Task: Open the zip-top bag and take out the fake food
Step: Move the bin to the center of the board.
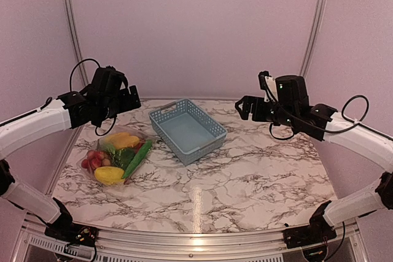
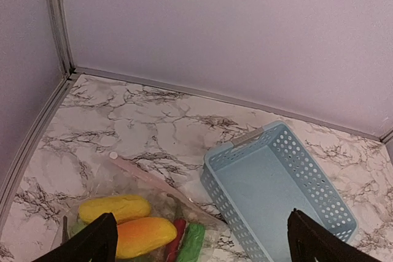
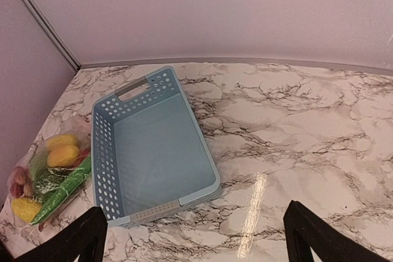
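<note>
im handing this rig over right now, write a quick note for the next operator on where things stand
Left gripper: open, empty, hovering near the far end of the zip-top bag.
Right gripper: open, empty, raised over the right side of the table, apart from everything.
The bag lies on the table left of the blue basket, with the fake food all inside it.
Done: nothing; bag untouched, basket empty.
Left: grip the bag, open its zip strip, take the food out.
</note>
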`<state>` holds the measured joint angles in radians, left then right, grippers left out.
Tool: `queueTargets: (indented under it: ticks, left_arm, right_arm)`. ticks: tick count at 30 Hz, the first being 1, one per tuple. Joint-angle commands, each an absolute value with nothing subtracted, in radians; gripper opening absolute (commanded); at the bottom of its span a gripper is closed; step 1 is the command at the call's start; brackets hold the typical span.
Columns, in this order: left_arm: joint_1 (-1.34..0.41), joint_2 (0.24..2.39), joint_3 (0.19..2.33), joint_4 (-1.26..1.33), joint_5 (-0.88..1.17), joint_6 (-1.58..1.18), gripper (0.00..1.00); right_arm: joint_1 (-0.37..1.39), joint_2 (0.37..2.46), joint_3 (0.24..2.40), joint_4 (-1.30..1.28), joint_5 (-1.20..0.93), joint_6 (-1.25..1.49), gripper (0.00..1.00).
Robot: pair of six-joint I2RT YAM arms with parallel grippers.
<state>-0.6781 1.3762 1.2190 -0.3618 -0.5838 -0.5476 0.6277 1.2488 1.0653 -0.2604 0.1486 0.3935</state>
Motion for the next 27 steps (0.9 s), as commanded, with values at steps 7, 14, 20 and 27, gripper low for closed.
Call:
queueTargets:
  ticks: [7, 14, 20, 27]
  left_arm:
    - [-0.576, 1.618, 1.26, -0.392, -0.445, -0.642, 0.99]
    - [-0.651, 1.81, 1.341, -0.275, -0.319, -0.678, 0.99]
    - [-0.685, 1.926, 1.425, -0.259, -0.303, -0.781, 0.99]
    - [-0.719, 2.073, 1.593, -0.316, -0.284, -0.845, 0.99]
  right_arm:
    - [0.618, 1.353, 1.04, -0.146, 0.012, 0.425, 0.99]
    - [0.618, 1.377, 1.023, -0.119, -0.052, 0.416, 0.99]
    - [0.618, 1.342, 0.979, -0.124, -0.049, 0.423, 0.99]
    - [0.612, 1.255, 0.906, -0.144, -0.01, 0.443, 0.99]
